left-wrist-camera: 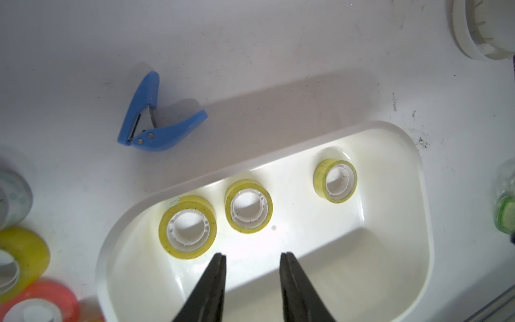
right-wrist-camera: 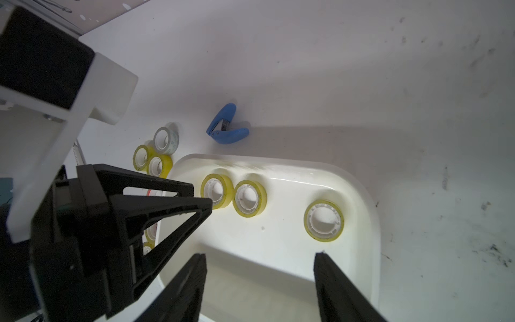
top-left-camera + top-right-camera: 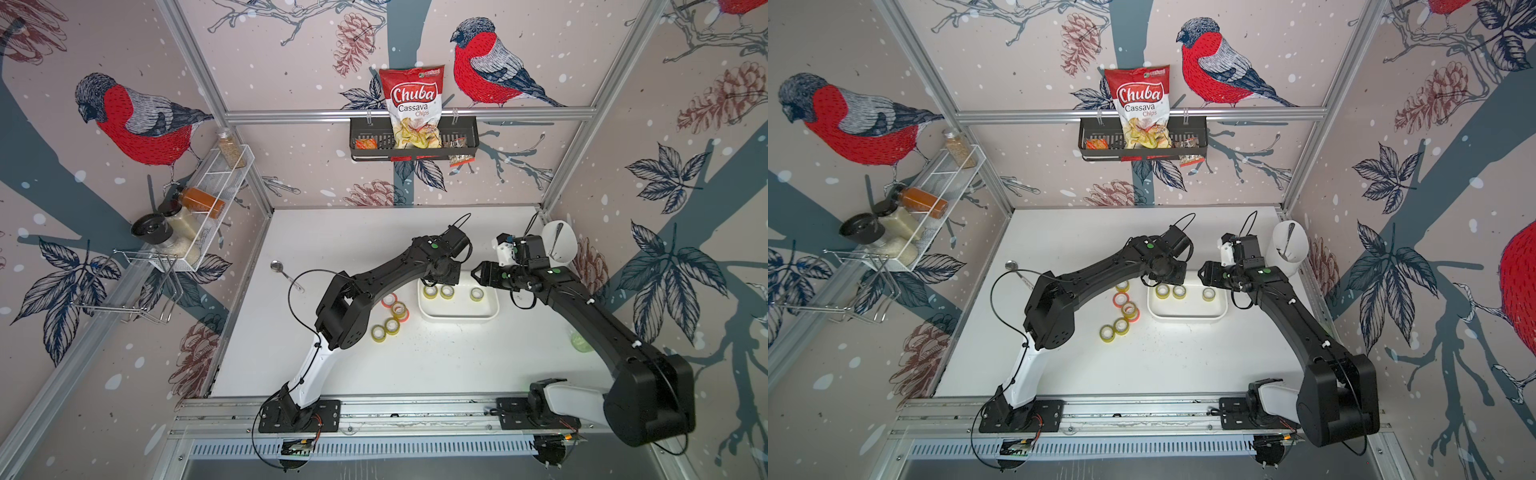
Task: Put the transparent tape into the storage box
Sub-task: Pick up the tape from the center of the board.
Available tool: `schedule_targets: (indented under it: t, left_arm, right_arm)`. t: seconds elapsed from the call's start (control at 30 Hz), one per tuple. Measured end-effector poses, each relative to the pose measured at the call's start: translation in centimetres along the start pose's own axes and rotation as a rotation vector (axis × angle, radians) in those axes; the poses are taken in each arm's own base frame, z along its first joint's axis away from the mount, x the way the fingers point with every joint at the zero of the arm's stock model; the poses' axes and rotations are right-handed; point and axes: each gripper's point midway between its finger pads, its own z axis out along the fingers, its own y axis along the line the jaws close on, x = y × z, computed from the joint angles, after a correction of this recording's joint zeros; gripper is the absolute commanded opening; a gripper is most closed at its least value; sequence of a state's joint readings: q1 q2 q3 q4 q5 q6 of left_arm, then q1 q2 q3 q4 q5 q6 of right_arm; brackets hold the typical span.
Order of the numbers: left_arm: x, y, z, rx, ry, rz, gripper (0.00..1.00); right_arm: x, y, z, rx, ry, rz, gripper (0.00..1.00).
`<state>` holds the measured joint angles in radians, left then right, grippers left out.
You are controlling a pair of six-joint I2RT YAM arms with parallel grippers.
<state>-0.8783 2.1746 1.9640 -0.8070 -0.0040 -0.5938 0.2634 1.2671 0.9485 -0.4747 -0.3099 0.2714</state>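
The storage box (image 3: pixel 457 312) (image 3: pixel 1187 309) is a shallow white tray right of the table's middle. Three yellowish transparent tape rolls lie flat along its far wall (image 1: pixel 188 226) (image 1: pixel 249 205) (image 1: pixel 335 180). More transparent tape rolls (image 3: pixel 392 326) (image 3: pixel 378 333) lie on the table left of the box. My left gripper (image 1: pixel 252 255) hangs open and empty above the box's left end, just short of the two nearest rolls. My right gripper (image 2: pixel 260 255) is open and empty over the box's right part, near the lone roll (image 2: pixel 324 220).
A blue staple remover (image 1: pixel 156 120) lies behind the box. Orange tape rolls (image 3: pixel 389 299) and a patterned one (image 2: pixel 167 139) sit left of it. A white utensil cup (image 3: pixel 559 245) stands at the back right, a spoon (image 3: pixel 286 276) at the left, and a green object (image 3: pixel 579 340) by the right wall.
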Motion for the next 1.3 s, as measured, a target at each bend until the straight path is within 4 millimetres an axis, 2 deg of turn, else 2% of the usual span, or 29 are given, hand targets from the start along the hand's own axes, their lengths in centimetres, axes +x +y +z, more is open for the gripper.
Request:
schedule_targets:
  t: [0.2,0.37,0.6,0.73,0.93,1.17,1.3]
  left_arm:
    - [1.8,2.2,-2.4,-0.031,-0.006,-0.008,0.4]
    - [4.4,6.4,-3.4,-0.07,0.018,-0.056,0.4]
    - [6.5,11.6,-5.9,-0.096,-0.01,-0.154,0.4]
    - [7.2,14.1,-7.4,-0.105,-0.037,-0.204,0.41]
    - [8.9,17.5,-8.8,-0.117,-0.057,-0.256,0.46]
    - [10.3,19.8,-9.7,-0.068,-0.081,-0.31,0.5]
    - [11.2,20.6,-10.3,-0.046,-0.083,-0.334,0.5]
  right_arm:
    - [-0.6,1.9,0.6,-0.005,0.013,-0.065,0.69]
    - [-0.3,4.3,1.1,-0.032,0.042,-0.139,0.72]
    - [1.2,8.2,2.4,-0.088,0.11,-0.249,0.71]
    - [2.9,10.8,3.6,-0.11,0.161,-0.322,0.78]
    - [6.3,14.4,5.5,-0.12,0.245,-0.467,0.74]
    - [9.4,17.6,7.8,-0.134,0.309,-0.579,0.67]
    - [10.9,18.7,9.5,-0.125,0.344,-0.615,0.69]
